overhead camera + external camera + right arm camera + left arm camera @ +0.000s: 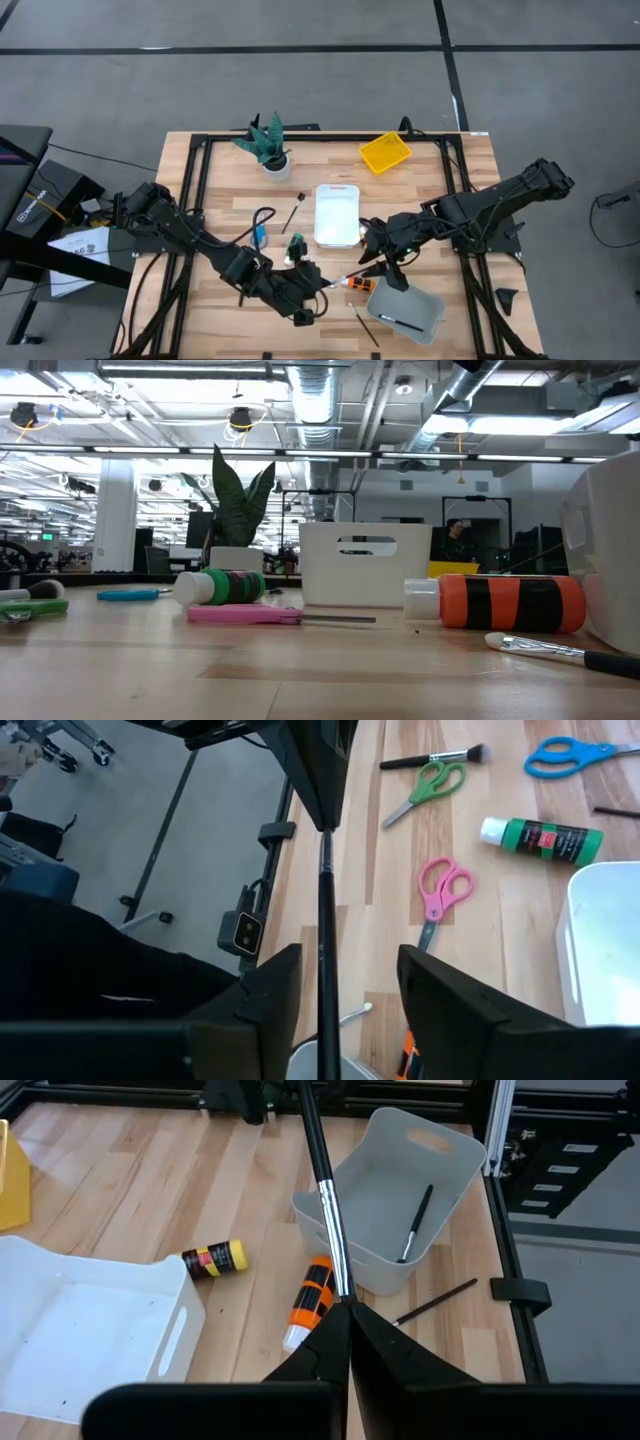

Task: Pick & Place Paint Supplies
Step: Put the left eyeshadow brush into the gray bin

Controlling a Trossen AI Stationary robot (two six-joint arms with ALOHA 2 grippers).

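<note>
A: Who holds the brush (330, 1210)?
B: The left gripper (348, 1312), clamped on its bristle end; the right gripper (338, 982) stands open around its other end, above the grey tray (385, 1190).
A: Labels?
B: None legible; the orange bottle (500, 603) lies just beside the tray.

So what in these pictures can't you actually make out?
- Low view: neither gripper shows; both are out of frame.
- Low view: the grey tray is cut off by the right edge.
- High view: the pink scissors are hidden under the left arm.
- Left wrist view: the held brush runs off the top edge, hiding its handle end.
- Right wrist view: the orange bottle is cut off by the bottom edge.
</note>
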